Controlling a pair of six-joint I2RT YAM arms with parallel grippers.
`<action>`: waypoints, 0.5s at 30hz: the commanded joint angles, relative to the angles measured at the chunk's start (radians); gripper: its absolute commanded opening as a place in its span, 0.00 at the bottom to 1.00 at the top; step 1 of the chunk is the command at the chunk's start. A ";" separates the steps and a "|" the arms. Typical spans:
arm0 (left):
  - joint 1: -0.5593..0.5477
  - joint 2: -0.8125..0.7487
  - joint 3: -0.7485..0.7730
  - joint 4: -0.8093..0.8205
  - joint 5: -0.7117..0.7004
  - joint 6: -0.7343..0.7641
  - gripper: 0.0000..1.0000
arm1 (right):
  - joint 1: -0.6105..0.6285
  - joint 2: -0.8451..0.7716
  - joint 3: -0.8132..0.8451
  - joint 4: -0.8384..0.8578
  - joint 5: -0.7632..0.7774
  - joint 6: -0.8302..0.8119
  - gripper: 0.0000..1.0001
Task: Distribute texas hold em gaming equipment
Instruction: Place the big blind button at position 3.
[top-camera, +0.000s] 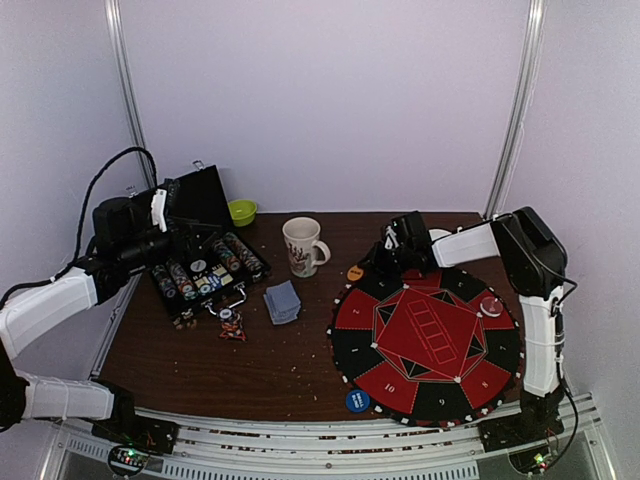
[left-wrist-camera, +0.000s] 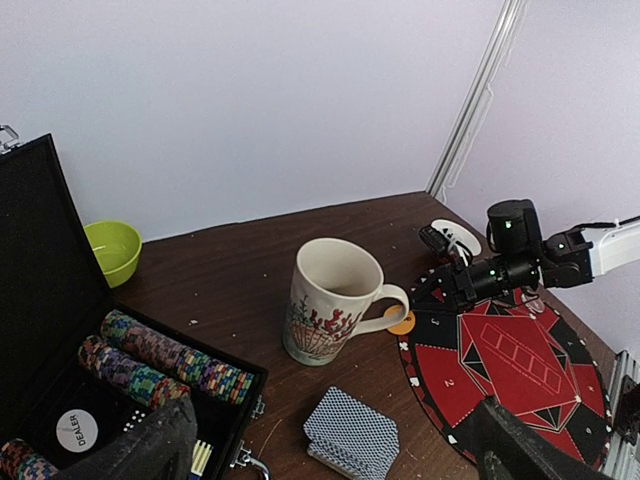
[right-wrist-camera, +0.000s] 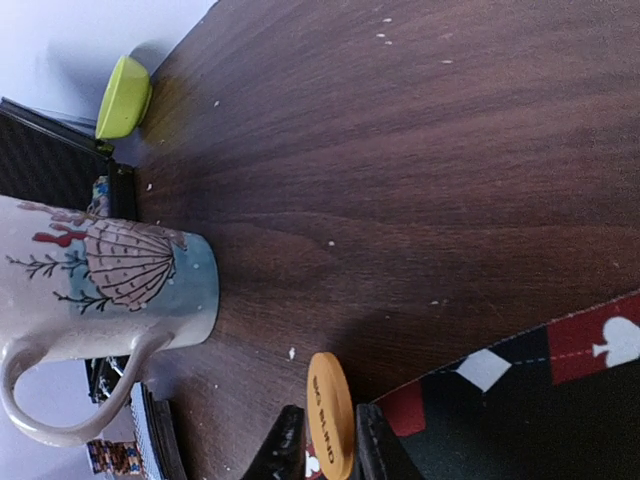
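Texas hold em gaming equipment, item in hand: orange button disc (right-wrist-camera: 331, 405). It is at the far-left rim of the round red-and-black mat (top-camera: 400, 385), over bare wood toward the table's far edge, right of the white mug (top-camera: 302, 245).

Right gripper (right-wrist-camera: 330, 452): fingertips flank the disc, one at each face. Whether they pinch it or have let go cannot be told from the wrist view.

Left gripper (left-wrist-camera: 335, 440): spread wide, holding nothing, above the open black case (top-camera: 200, 200) at the table's left edge.

Handling, as judged: light, rigid plastic, not fragile. The faces are smooth and probably slippery, and the thin profile leaves little to grab once it lies flat. It is best taken across the two faces near the rim, or across its width by the edge.

Other stock:
- card deck (top-camera: 283, 301), mid-table
- striped chips (top-camera: 205, 270), racked in the case
- blue disc (top-camera: 357, 401), at the mat's near-left rim
- clear disc (top-camera: 491, 306), on the mat's right side
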 joint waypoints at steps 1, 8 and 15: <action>0.015 -0.013 0.021 0.017 -0.011 0.004 0.98 | -0.007 0.005 0.022 -0.078 0.067 -0.045 0.26; 0.019 -0.025 0.019 0.011 -0.023 0.002 0.98 | 0.004 -0.103 0.056 -0.224 0.241 -0.152 0.31; 0.024 -0.030 0.020 -0.021 -0.122 0.009 0.98 | 0.060 -0.327 0.044 -0.405 0.474 -0.378 0.35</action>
